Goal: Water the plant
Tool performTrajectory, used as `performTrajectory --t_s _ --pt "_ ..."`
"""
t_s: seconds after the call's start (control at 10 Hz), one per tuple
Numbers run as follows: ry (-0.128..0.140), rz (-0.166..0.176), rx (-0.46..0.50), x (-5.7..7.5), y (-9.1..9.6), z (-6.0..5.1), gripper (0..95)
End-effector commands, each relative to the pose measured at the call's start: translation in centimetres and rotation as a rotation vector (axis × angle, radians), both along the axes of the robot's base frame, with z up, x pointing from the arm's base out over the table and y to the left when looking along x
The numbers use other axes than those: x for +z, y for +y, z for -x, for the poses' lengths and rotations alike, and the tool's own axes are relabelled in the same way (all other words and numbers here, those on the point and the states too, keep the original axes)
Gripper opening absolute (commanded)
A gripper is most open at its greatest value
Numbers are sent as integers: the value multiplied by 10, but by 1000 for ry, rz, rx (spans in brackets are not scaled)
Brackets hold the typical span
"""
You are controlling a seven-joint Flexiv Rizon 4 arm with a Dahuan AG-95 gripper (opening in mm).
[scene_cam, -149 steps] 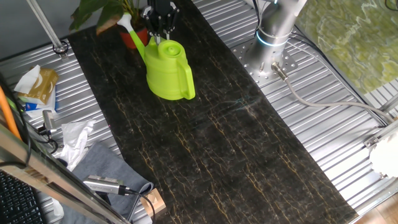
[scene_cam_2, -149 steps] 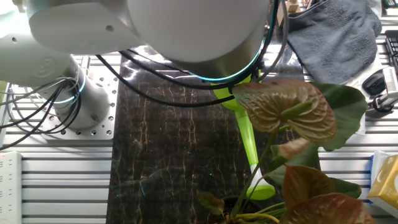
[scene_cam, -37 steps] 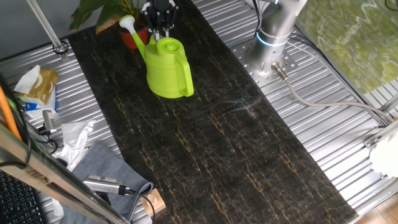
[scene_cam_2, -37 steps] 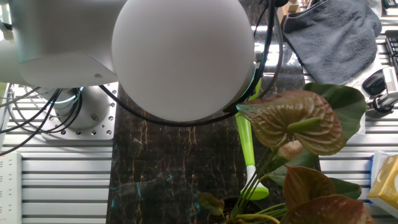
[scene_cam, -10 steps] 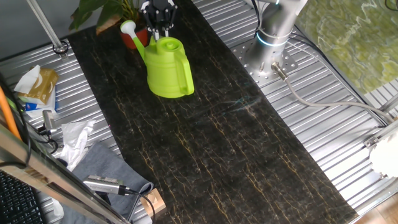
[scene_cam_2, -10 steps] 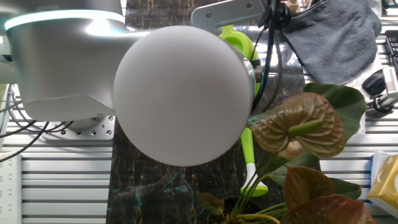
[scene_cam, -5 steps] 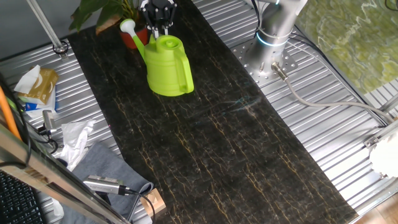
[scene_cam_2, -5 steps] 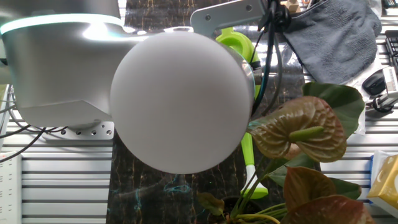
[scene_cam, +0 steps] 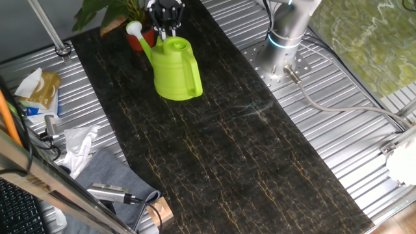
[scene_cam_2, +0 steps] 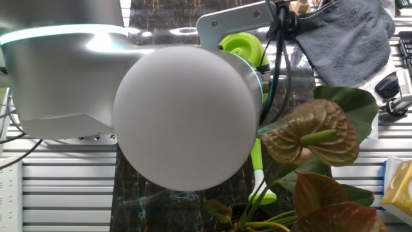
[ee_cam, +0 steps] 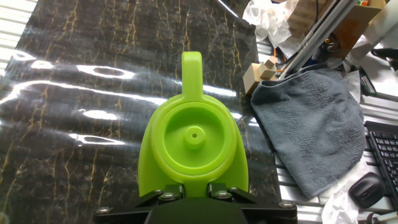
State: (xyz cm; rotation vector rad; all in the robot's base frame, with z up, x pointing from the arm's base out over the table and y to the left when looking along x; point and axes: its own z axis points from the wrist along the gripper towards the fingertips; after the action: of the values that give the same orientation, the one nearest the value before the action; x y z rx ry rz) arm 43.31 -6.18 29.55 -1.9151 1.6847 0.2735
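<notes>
Levelling out after pouring

Gripping watering can (scene_cam: 174, 70) rim with closed gripper (scene_cam: 166, 25); spout now raised beside plant (scene_cam: 120, 14), pouring apparently ending.

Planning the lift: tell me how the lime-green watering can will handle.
The watering can looks like rigid plastic, likely stiff and, with no water visible inside, light. Its glossy wall may slip. The long spout probably tips it spoutward.
</notes>
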Motion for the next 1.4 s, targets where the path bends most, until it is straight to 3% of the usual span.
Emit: performTrajectory --t_s 0.1,1.4 --pt "2 29 0 1 0 1 0" --pt "5 13 6 2 -12 4 0"
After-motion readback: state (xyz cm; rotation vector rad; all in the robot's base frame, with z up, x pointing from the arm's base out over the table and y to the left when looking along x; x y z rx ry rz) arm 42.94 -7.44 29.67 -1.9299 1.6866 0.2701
